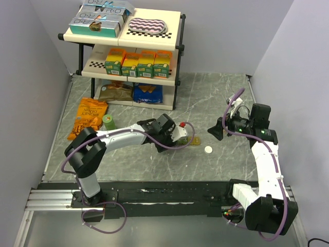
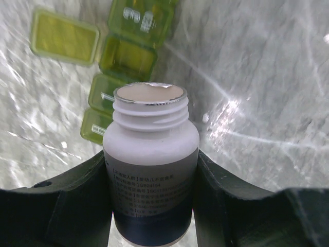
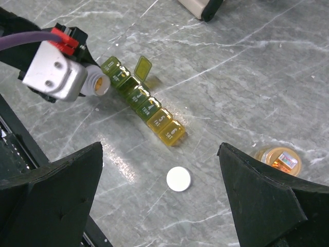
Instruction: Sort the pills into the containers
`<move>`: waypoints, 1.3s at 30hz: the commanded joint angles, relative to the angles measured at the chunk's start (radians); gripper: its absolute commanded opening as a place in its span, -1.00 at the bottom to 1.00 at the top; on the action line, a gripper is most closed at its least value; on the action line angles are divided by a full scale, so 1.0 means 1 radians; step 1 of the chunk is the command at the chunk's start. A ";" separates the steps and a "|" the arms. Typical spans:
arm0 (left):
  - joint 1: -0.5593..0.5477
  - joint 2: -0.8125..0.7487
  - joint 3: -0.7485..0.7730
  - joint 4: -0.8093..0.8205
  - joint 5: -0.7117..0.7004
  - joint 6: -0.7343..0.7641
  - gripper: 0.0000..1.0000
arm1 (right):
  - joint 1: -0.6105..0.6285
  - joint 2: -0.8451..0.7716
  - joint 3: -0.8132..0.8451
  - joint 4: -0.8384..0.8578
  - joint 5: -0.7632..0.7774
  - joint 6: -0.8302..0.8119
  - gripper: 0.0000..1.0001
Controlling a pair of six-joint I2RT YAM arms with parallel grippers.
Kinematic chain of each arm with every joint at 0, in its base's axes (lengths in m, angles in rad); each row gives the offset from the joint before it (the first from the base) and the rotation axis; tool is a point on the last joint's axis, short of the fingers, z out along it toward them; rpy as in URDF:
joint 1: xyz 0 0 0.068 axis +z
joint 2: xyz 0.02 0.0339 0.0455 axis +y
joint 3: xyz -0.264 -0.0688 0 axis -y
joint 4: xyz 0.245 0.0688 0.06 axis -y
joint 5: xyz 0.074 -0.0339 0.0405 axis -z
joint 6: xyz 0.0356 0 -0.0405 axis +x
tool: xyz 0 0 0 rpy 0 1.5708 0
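Note:
My left gripper [image 1: 176,136] is shut on a white pill bottle [image 2: 150,170], which has no cap on and lies tipped with its mouth [image 3: 98,86] at the green end of the containers [image 3: 144,100]. The containers form a strip of small boxes shading from olive green to yellow [image 2: 126,56]. One compartment's lid [image 3: 143,67] stands open. No loose pills show in any view. My right gripper [image 3: 160,149] hangs open above the table to the right, over a white round cap [image 3: 178,179], with nothing between its fingers.
A small amber round object [image 3: 280,158] lies right of the cap. A green cup [image 1: 108,121] and an orange snack bag [image 1: 90,117] sit at the left. A three-tier shelf [image 1: 177,49] with boxes stands at the back, bags on its bottom tier.

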 commanded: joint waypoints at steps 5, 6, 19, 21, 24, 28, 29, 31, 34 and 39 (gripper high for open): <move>-0.015 0.006 0.022 0.073 -0.034 -0.010 -0.98 | -0.007 -0.002 -0.007 0.007 -0.027 -0.010 0.99; -0.002 0.026 0.038 0.004 -0.039 -0.014 -0.98 | -0.009 -0.002 -0.004 0.006 -0.028 -0.010 0.99; -0.031 -0.001 0.041 -0.039 -0.068 0.018 -0.98 | -0.010 0.004 -0.007 0.001 -0.030 -0.015 0.99; 0.020 0.032 0.051 -0.085 -0.074 0.038 -0.98 | -0.010 0.004 -0.001 -0.005 -0.033 -0.015 0.99; -0.030 0.002 0.047 -0.019 -0.080 0.067 -0.98 | -0.012 0.004 -0.007 -0.001 -0.030 -0.016 0.99; -0.046 0.025 0.088 -0.076 -0.088 0.064 -0.98 | -0.013 0.005 -0.005 -0.001 -0.028 -0.015 0.99; -0.040 -0.028 0.036 -0.001 -0.083 0.076 -0.98 | -0.013 0.005 -0.005 -0.001 -0.031 -0.015 0.99; 0.014 0.020 0.110 -0.096 -0.088 0.091 -0.98 | -0.013 0.007 -0.001 -0.007 -0.035 -0.016 0.99; -0.011 0.024 0.052 -0.008 -0.088 0.108 -0.98 | -0.016 0.005 -0.004 -0.007 -0.033 -0.016 0.99; 0.011 0.010 0.059 -0.028 -0.086 0.123 -0.98 | -0.016 0.005 -0.004 -0.007 -0.042 -0.018 0.99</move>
